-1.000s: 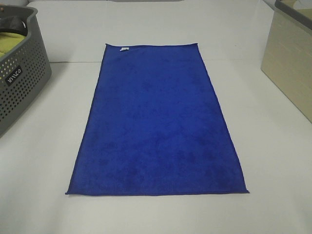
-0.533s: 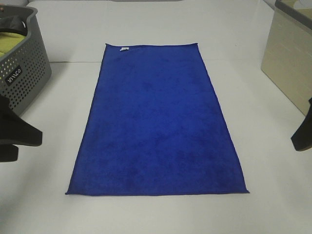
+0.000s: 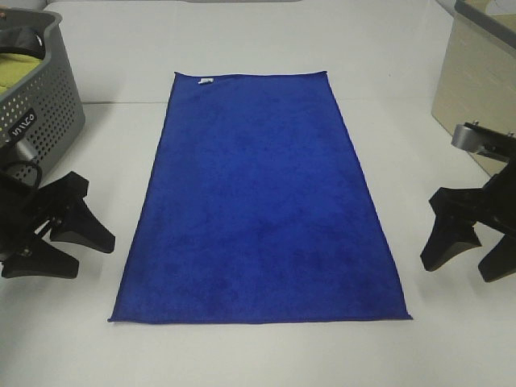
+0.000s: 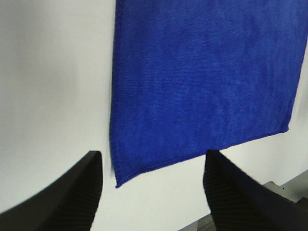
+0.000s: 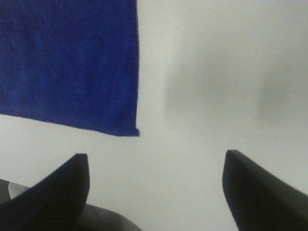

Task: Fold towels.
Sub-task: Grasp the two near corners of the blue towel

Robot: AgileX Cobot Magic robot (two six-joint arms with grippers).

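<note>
The left end effector (image 3: 95,258) and right end effector (image 3: 457,272) hang released, jaws spread; the flat blue towel (image 3: 258,201) on the worktop (image 3: 258,355) lies between the 2, untouched

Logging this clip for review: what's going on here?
A blue towel lies spread flat and unfolded on the white table. The left tool and right tool are both open, one on each side of the towel's near end, touching nothing. No fold has been made yet.
</note>
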